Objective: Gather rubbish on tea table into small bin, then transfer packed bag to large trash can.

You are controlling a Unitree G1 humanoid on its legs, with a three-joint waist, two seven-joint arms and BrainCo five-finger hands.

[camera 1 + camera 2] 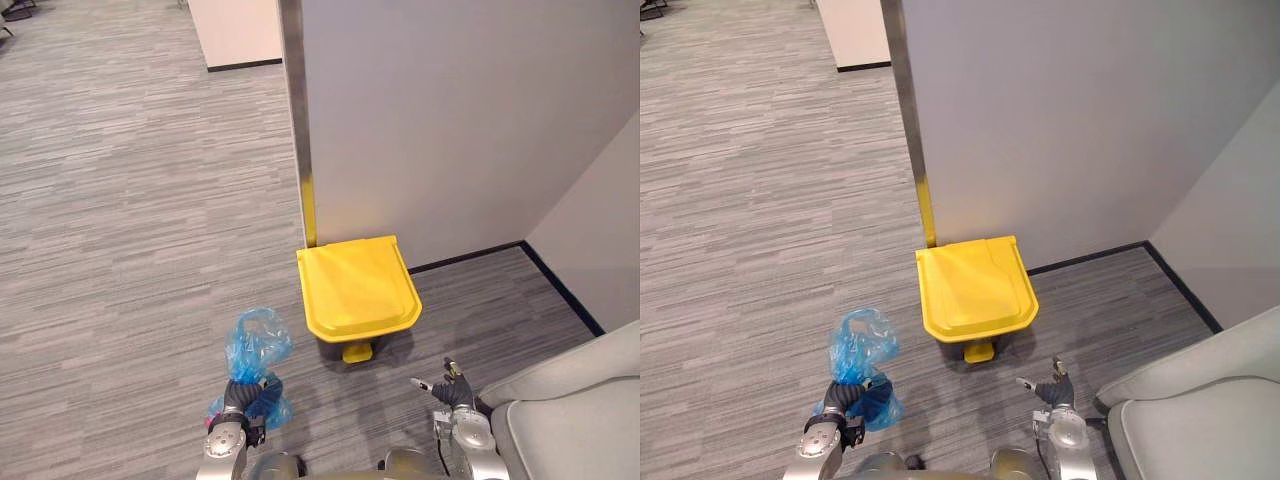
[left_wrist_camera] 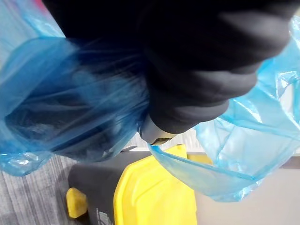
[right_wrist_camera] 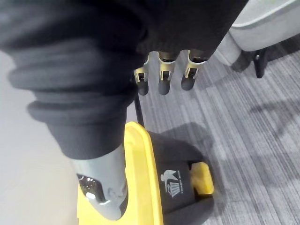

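Note:
A blue plastic bag [image 1: 256, 350] of rubbish hangs from my left hand [image 1: 240, 400], whose fingers are curled round its gathered neck, low at the left over the carpet. The bag's blue film [image 2: 61, 103] wraps round that hand in the left wrist view. Just to the right stands the large trash can [image 1: 358, 288], dark-bodied with a shut yellow lid and a yellow foot pedal [image 1: 357, 352]. My right hand [image 1: 452, 389] hovers to the right of the can, fingers [image 3: 161, 79] relaxed and holding nothing. The can's lid [image 3: 140, 187] lies ahead and to the left of it.
A grey wall [image 1: 450, 120] with a metal corner strip [image 1: 296, 110] rises directly behind the can. A grey sofa [image 1: 575, 410] fills the lower right corner. Striped grey carpet [image 1: 120, 220] stretches away to the left and back.

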